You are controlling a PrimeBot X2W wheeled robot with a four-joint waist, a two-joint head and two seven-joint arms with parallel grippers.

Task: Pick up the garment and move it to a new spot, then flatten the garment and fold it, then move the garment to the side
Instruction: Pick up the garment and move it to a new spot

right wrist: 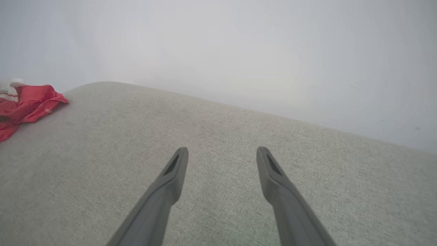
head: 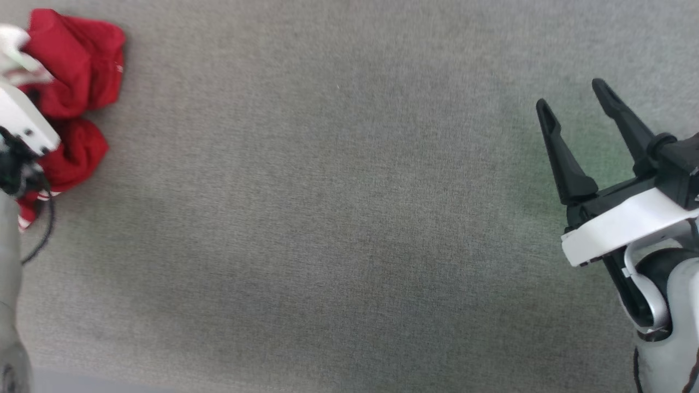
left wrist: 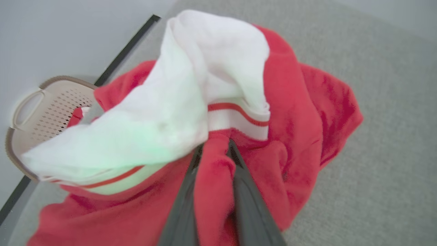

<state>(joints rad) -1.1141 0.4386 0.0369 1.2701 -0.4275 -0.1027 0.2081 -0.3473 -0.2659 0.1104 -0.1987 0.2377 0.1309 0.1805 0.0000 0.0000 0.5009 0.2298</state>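
Note:
The garment (head: 76, 82), a red shirt with white sleeves and striped trim, lies crumpled at the far left of the grey table. In the left wrist view the garment (left wrist: 300, 102) bulges up around my left gripper (left wrist: 214, 145), whose two dark fingers are shut on a fold of red cloth, their tips buried under a white sleeve. In the head view the left wrist's white housing (head: 22, 123) covers part of the cloth. My right gripper (head: 573, 95) hovers open at the right side of the table, far from the garment (right wrist: 27, 104), with nothing between its fingers (right wrist: 174, 167).
A beige perforated basket (left wrist: 37, 112) with a handle stands just off the table's dark left edge, behind the cloth. The grey fabric tabletop (head: 338, 218) stretches wide between the two arms. A pale wall rises behind the table.

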